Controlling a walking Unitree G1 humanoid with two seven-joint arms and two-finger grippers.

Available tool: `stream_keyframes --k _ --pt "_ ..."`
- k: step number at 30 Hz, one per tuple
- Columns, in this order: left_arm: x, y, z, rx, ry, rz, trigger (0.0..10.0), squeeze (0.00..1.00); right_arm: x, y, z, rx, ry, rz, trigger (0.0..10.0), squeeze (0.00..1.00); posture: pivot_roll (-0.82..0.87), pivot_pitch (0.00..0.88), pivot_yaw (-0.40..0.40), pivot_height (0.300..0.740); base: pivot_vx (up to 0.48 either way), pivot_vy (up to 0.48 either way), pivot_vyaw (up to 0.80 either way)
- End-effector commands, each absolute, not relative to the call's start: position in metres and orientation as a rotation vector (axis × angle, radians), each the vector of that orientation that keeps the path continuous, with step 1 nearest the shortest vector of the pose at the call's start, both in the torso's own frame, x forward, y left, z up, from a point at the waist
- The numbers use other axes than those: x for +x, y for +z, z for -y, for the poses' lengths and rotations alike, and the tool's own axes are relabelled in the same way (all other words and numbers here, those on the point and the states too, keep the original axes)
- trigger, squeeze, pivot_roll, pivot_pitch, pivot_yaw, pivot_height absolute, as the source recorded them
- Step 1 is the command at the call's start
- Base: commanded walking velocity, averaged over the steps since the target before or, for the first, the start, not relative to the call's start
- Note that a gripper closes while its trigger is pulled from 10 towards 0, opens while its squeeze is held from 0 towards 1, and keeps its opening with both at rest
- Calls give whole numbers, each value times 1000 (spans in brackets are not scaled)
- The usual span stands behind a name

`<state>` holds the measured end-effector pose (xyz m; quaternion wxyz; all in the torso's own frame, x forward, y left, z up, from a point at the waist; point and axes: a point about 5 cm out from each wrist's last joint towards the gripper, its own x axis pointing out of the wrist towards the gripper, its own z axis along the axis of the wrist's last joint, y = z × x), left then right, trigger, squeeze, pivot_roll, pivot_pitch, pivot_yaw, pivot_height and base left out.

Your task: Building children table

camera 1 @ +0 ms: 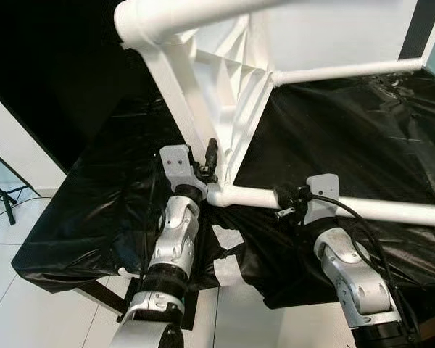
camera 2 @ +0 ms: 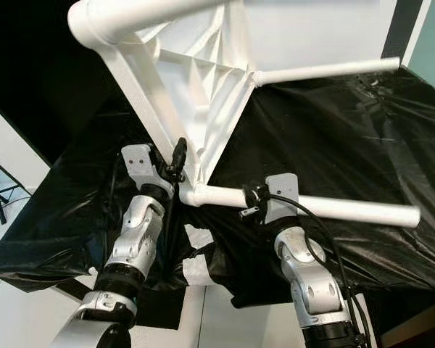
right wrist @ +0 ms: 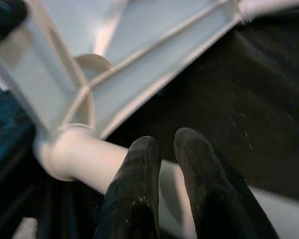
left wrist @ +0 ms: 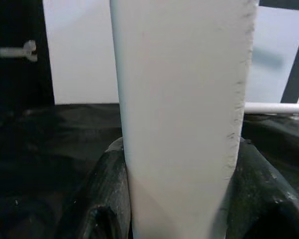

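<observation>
Between the left fingers (left wrist: pixel 104 199) sits the white table frame's (camera 1: pixel 225 94) edge.

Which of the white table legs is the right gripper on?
The near leg, running right from the corner socket. The right gripper sits on it beside the socket; the far leg lies untouched behind.

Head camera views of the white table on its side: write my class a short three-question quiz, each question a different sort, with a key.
1. True or false: the white table lies tipped on the black sheet.
2. Which pincer is beside the near leg? A) left B) right
3. Fill in: the left pincer is closed on the table's ____.

Key:
1. True.
2. B: the right pincer sits against that leg near its socket; whether it clamps is unclear.
3. Edge, the tabletop's white rim, between both fingers.
</observation>
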<state>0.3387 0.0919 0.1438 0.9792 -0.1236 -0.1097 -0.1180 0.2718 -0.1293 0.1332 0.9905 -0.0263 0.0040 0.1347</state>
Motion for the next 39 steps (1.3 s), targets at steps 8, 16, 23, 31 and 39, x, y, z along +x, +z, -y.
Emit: stream_keyframes --k 8,16,23,31,39 --pt "328 105 -121 -239 -94 85 10000 0 272 130 126 -34 288 -28 10000 0 83 0 123 740 0 0 0" --pt "328 104 -124 -248 -108 86 10000 1000 272 131 125 -34 294 -27 10000 0 80 0 123 740 0 0 0" --pt "322 107 -110 -299 -202 114 10000 0 272 130 126 -34 295 -32 10000 0 79 0 124 740 0 0 0" --pt "311 117 -101 -283 -312 197 10000 0 272 129 124 -35 311 -35 10000 0 85 0 122 740 0 0 0" --pt "306 136 -84 -243 -474 296 10000 0 272 128 122 -36 324 -38 10000 0 88 0 120 740 0 0 0"
